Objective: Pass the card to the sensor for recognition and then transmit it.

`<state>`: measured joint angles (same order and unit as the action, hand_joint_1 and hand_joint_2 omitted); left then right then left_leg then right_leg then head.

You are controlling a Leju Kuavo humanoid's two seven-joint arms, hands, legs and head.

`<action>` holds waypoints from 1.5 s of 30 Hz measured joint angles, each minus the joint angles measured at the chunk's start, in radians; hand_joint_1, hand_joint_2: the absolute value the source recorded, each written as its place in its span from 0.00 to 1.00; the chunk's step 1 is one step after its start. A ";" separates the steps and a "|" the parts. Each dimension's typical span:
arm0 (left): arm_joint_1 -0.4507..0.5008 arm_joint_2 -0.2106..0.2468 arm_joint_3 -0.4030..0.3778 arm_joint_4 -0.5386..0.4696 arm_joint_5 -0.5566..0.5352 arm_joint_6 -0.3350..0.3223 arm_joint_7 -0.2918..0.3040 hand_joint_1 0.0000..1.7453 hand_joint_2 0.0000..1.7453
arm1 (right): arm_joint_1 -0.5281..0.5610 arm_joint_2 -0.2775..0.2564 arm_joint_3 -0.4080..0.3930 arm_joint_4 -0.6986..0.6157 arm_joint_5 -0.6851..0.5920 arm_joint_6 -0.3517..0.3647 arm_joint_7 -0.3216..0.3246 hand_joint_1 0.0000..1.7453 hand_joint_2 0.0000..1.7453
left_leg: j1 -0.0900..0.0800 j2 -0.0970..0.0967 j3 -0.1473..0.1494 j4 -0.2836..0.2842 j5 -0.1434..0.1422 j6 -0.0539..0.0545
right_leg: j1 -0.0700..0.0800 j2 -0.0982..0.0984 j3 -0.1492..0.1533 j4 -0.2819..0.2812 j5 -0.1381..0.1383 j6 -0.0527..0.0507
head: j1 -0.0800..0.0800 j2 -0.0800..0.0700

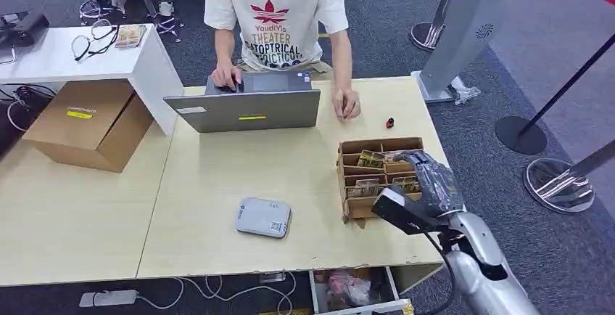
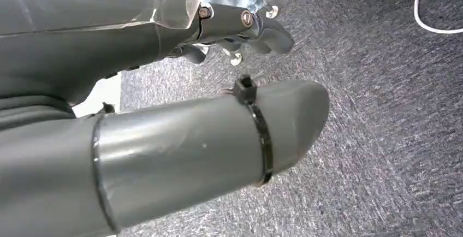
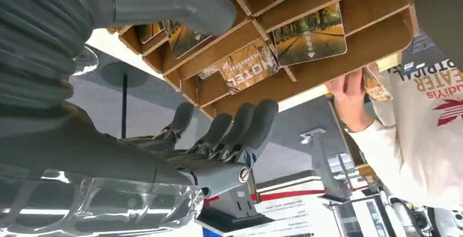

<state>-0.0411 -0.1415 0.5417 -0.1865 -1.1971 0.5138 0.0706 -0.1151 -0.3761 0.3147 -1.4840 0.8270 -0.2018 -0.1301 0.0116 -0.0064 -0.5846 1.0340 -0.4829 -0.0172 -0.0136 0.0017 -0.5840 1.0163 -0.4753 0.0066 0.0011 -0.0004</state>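
The left hand (image 2: 180, 89) hangs over grey carpet (image 2: 382, 138); its thick grey thumb (image 2: 218, 144), ringed by a black cable tie (image 2: 259, 133), lies apart from the darker fingers (image 2: 262, 29), which hold nothing; a white cable (image 2: 431, 18) crosses the carpet.

Head view looks down over the table (image 1: 217, 184); right wrist view closely shares its card rack (image 1: 377, 177).

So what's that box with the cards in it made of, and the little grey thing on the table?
The card box looks like brown cardboard or thin wood: matte, with raw cut edges and slotted dividers. The grey sensor looks like smooth matte plastic, with rounded corners and a sticker. The robot hand hovers over the box.
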 joint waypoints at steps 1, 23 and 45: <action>0.000 0.000 0.000 0.000 0.001 0.000 0.000 0.00 0.00 | -0.001 0.000 0.000 0.002 0.000 0.002 0.000 0.38 1.00 | 0.000 0.000 0.000 0.000 0.000 0.000 | 0.000 0.000 0.000 0.000 0.000 0.000 | 0.000 0.000; 0.002 0.000 0.011 0.000 0.009 0.004 -0.010 0.00 0.00 | -0.036 0.000 0.002 0.101 -0.011 0.008 0.002 0.42 1.00 | 0.000 0.000 0.000 0.000 0.000 0.000 | 0.000 0.000 0.000 0.000 0.000 0.000 | 0.000 0.000; 0.004 0.008 0.017 0.000 0.015 -0.005 -0.021 0.00 0.00 | -0.037 -0.017 -0.013 0.152 -0.015 0.019 -0.001 0.57 1.00 | 0.000 0.000 0.000 0.000 0.000 0.001 | 0.000 0.000 0.000 0.000 0.000 0.000 | 0.000 0.000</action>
<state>-0.0370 -0.1331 0.5589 -0.1865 -1.1822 0.5089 0.0500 -0.1517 -0.3933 0.3017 -1.3317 0.8122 -0.1831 -0.1308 0.0115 -0.0064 -0.5850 1.0340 -0.4833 -0.0166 -0.0136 0.0015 -0.5841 1.0162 -0.4754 0.0066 0.0015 -0.0004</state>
